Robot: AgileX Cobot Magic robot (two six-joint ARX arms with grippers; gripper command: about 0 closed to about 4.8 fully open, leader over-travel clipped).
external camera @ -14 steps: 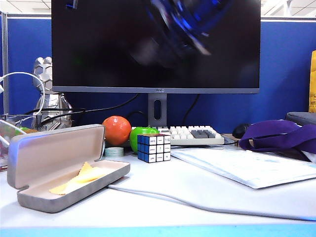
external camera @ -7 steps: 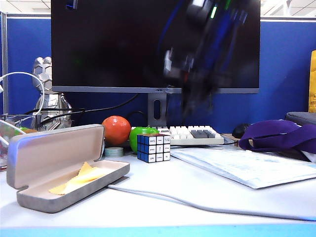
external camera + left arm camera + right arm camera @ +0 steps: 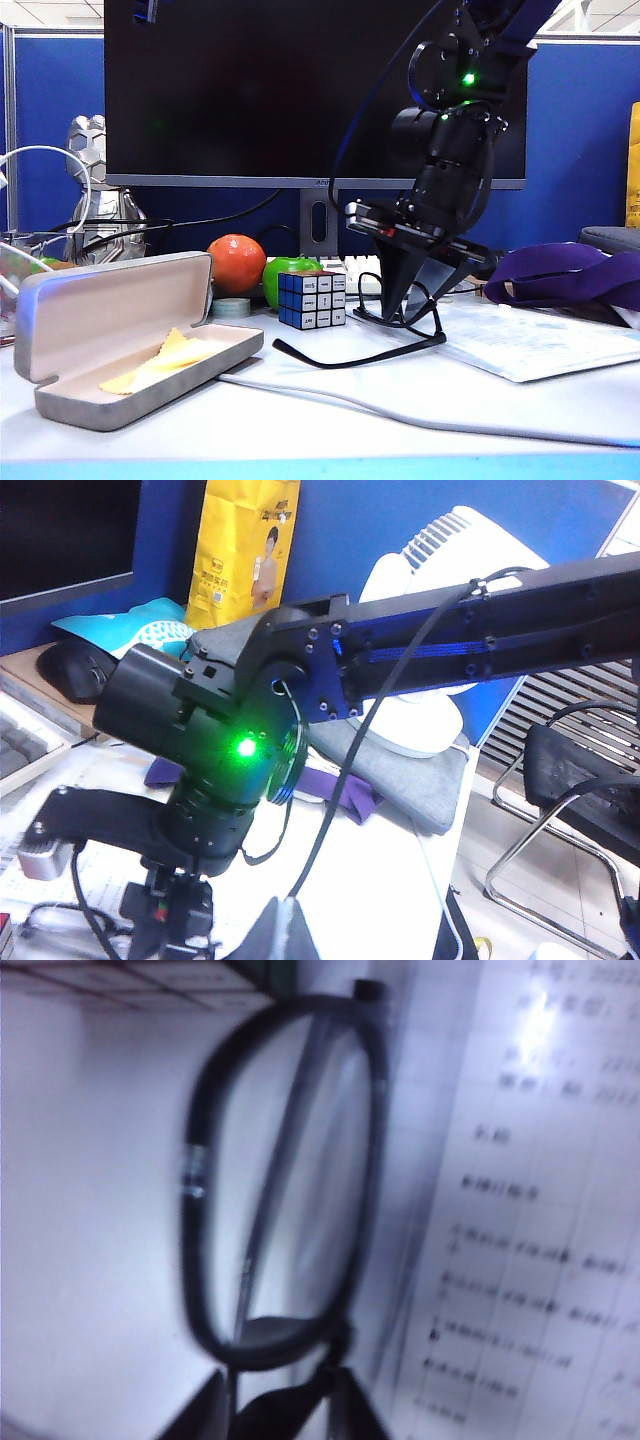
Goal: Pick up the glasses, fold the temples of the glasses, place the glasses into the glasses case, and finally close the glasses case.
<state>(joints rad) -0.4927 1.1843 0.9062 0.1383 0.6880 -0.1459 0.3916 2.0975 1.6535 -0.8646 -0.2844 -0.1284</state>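
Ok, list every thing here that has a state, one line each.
glasses case: open, lid up, yellow cloth inside.
glasses: on the table, one temple unfolded.
right gripper: down at the glasses, whether it grips them is unclear.
left gripper: shut, empty.
monitor: screen dark.

Black-framed glasses (image 3: 400,312) upright on the white table, one temple (image 3: 350,355) stretched out toward the case. Grey glasses case (image 3: 130,340) open — yellow cloth inside.

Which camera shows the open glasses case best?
The exterior view: the glasses case lies open on the table's left, yellow cloth inside. Neither wrist view shows it; the right one shows the glasses, part of the cube and the printed sheet.
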